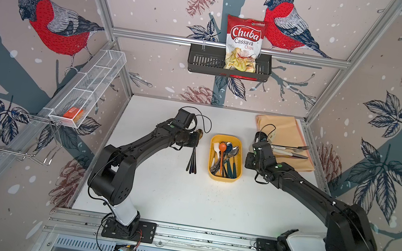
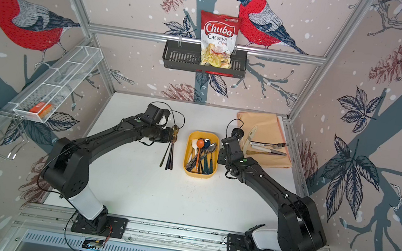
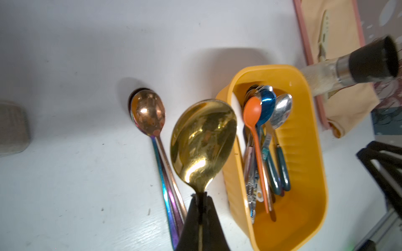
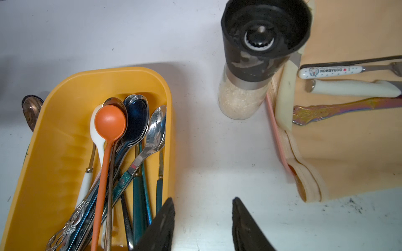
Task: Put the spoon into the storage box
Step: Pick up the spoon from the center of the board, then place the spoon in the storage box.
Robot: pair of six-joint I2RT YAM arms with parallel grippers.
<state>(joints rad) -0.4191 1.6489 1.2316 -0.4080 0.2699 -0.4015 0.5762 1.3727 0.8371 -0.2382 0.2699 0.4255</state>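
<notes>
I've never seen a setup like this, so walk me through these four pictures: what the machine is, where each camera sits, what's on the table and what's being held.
Two black robot arms stand at a white table. Both top views look down from overhead; the other two pictures come from a camera on each arm's wrist. The left gripper is shut on a gold spoon, raised beside the yellow storage box, which already holds many spoons. More spoons lie on the table. The right gripper is open and empty, near a grinder and cutlery on a beige cloth.

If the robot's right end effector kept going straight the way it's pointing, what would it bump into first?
Probably the salt grinder, standing just ahead of the open right end effector; depth is hard to judge.
</notes>
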